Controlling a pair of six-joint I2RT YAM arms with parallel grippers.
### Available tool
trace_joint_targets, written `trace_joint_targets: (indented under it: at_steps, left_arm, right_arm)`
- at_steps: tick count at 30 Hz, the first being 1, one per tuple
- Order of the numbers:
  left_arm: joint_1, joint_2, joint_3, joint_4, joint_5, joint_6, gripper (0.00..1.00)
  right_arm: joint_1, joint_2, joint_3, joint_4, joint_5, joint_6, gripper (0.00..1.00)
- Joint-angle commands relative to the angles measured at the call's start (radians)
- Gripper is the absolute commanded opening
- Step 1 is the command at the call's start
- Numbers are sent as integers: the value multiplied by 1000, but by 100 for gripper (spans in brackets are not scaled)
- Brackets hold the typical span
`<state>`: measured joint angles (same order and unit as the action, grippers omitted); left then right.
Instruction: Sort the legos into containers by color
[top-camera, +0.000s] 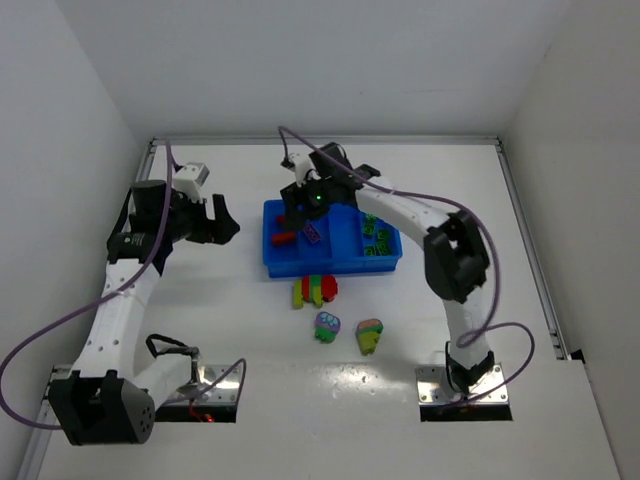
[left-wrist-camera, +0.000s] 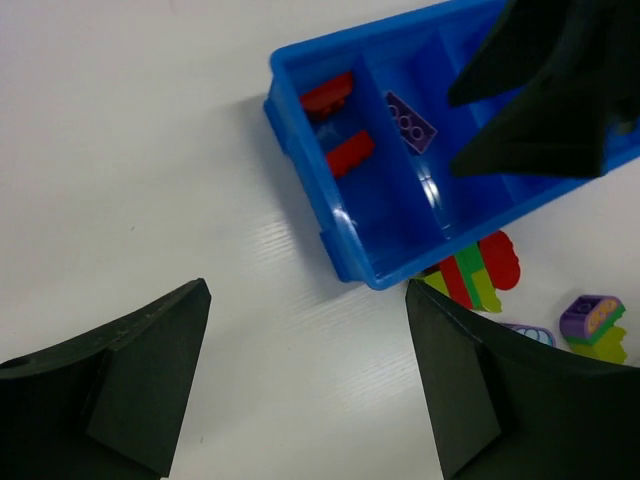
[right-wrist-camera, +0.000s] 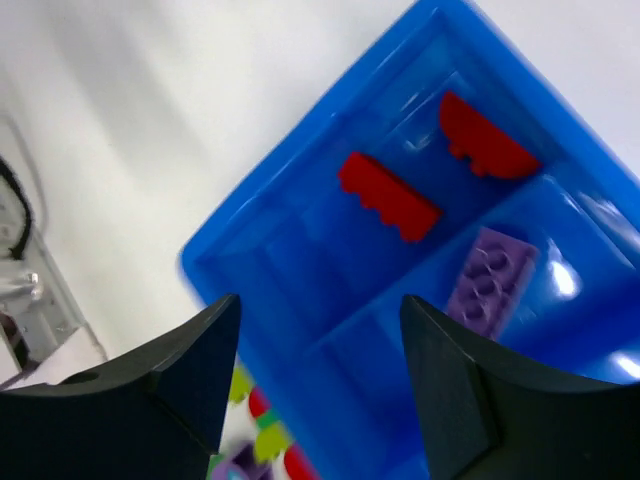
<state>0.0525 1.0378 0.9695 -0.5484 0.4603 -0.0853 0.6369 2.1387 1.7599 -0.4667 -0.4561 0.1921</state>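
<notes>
Purple lego brick (right-wrist-camera: 490, 280) lies in the blue plastic tray (right-wrist-camera: 290, 160) under the right tool (right-wrist-camera: 320, 320), jaws parted, empty; left tool (left-wrist-camera: 308, 300), at the tray's 9 o'clock, gapes wide.

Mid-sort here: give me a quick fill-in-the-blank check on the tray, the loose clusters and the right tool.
1. Seen from the top view, the leftmost compartment of the blue tray holds ___ red bricks.
2. The single brick in the next compartment is coloured ___.
3. The right tool hangs over the tray, holding nothing, its jaws ___.
4. On the table outside the tray lie ___ multicoloured clusters.

Missing words: two; purple; open; three.
</notes>
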Motion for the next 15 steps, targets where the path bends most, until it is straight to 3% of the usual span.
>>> trace_joint_targets:
  at_steps: [1, 6, 10, 15]
  left_arm:
    - [-55, -62, -2, -2, 16, 24, 85]
    - [-169, -101, -55, -33, -87, 1, 80]
    - [-322, -4, -5, -77, -113, -2, 78]
    - [-466, 74, -5, -77, -19, 10, 76]
  right_arm:
    - [-46, -328, -83, 20, 109, -51, 67]
    - [-169, -604, -393, 75, 209, -71, 71]
    - [-259, -807, -624, 141, 197, -54, 73]
    - [-342, -947, -712, 77, 114, -127, 73]
